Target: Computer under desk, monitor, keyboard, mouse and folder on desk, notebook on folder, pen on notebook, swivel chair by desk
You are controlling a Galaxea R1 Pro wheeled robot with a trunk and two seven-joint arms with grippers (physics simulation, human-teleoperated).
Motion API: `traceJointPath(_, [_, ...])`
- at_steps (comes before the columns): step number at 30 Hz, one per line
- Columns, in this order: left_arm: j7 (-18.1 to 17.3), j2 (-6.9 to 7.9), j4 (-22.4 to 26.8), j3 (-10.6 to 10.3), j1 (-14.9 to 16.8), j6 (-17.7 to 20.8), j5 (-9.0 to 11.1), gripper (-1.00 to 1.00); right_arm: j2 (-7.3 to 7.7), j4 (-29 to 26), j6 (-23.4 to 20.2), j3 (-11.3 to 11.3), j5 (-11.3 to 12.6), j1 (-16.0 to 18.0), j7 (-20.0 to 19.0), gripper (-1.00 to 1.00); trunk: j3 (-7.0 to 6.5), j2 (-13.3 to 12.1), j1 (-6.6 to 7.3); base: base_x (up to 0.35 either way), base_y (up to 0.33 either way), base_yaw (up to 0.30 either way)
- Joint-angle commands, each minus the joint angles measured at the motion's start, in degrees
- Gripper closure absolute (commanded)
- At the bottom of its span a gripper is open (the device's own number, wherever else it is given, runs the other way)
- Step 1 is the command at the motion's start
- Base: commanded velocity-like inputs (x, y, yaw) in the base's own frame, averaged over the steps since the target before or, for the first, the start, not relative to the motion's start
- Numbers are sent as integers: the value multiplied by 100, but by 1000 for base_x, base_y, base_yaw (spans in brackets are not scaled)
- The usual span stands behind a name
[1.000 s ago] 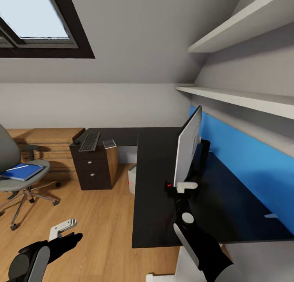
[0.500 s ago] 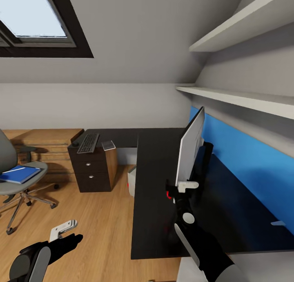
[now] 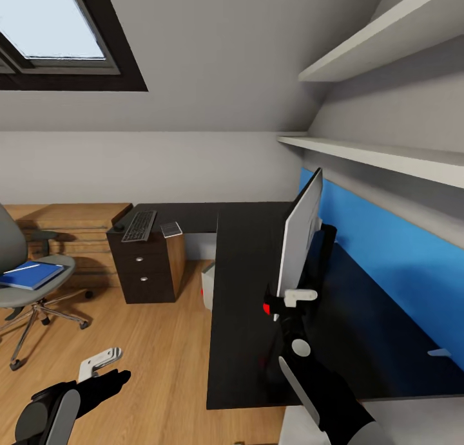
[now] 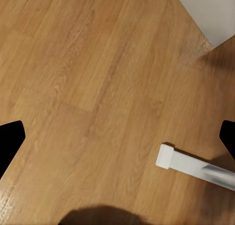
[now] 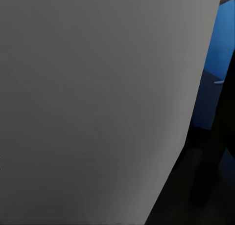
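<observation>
On the desk (image 3: 248,265), with the right gripper (image 3: 288,302) clamped on the lower near corner of the upright monitor (image 3: 300,232), it seems wise to keep the screen vertical while easing it toward the keyboard (image 3: 140,225).

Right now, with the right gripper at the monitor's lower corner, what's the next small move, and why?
Probably turn the monitor to face the room. It stands on the desk edge-on, white back toward the camera, and the right gripper is at its lower corner. I can't tell if the grip is closed; confirm that first.
</observation>
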State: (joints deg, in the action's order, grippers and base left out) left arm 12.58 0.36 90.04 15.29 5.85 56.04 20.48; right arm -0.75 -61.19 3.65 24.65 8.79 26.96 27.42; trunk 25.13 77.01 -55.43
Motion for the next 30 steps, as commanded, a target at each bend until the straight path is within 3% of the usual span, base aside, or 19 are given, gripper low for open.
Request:
traceJointPath(1, [51, 2, 5, 1, 4, 21, 61, -100, 1, 0, 39, 19, 61, 4, 44, -100, 6, 4, 0, 0, 0, 0])
traceJointPath(7, [51, 1, 5, 1, 4, 21, 61, -100, -4, -26, 32, 7, 61, 3, 60, -100, 6, 4, 0, -34, -82, 0])
traceJointPath(25, [51, -1, -4, 1, 4, 8, 61, -100, -4, -25, 16, 5, 65, 2, 79, -100, 6, 4, 0, -93, -250, 0])
traceJointPath(30, [31, -1, -11, -3, 4, -365, 73, -100, -4, -12, 13, 5, 65, 2, 79, -100, 6, 4, 0, -3, -281, 0])
